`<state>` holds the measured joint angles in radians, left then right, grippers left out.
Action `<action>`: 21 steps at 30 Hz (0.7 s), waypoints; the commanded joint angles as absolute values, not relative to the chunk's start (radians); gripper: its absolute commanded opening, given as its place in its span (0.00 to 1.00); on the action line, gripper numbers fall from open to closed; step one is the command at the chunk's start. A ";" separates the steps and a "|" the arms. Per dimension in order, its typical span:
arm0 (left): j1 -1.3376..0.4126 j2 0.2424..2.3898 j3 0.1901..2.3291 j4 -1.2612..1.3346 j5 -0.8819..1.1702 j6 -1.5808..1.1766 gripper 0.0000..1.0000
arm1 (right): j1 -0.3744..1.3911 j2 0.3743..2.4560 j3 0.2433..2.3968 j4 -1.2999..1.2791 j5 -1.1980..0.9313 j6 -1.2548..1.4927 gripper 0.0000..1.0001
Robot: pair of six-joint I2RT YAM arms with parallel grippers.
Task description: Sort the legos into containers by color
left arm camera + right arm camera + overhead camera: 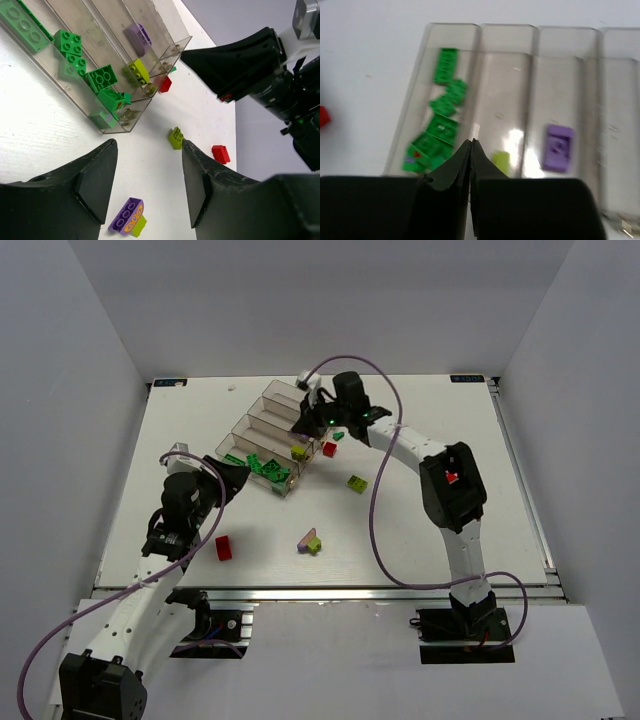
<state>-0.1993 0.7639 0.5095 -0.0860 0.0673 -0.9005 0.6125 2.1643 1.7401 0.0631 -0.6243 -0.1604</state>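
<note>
In the smoky clear plastic tray [268,400], dark green bricks [102,77], a lime-yellow brick [138,70] and a purple brick [138,35] are sorted, red bricks [330,448] are left beside it, the left gripper [149,150] is held apart and the right gripper [471,145] pressed together.

Some legos [266,467] in containers [274,398], some beside

Four joined clear smoky bins [270,400], one stepped tray, lying diagonally left of table centre. The nearest bin holds several dark green bricks [265,465], the next one lime-yellow brick [138,71], the third one purple brick [137,35] lying flat. Loose on the table: red brick [330,448] just beside the tray's right end, lime brick [357,482] nearer, purple-and-lime pair [309,542] touching near centre, second red brick [224,547] near left.
</note>
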 commanded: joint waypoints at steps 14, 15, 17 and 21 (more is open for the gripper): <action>-0.198 0.807 0.505 -0.006 0.100 -0.911 0.64 | 0.385 2.206 1.873 -0.341 -0.428 -0.356 0.51; -0.198 0.816 0.506 -0.008 0.100 -0.908 0.64 | 0.384 2.215 1.878 -0.339 -0.434 -0.385 0.52; -0.198 0.824 0.518 -0.008 0.103 -0.905 0.64 | 0.379 2.252 1.897 -0.344 -0.439 -0.433 0.53; -0.198 0.827 0.522 -0.008 0.098 -0.902 0.64 | 0.379 2.336 2.024 -0.367 -0.385 -0.352 0.54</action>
<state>-0.1993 0.8322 0.5014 -0.0231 0.0895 -0.9070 0.3759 2.2894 1.9270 -0.3367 -0.4175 -0.3584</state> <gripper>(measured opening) 0.638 0.538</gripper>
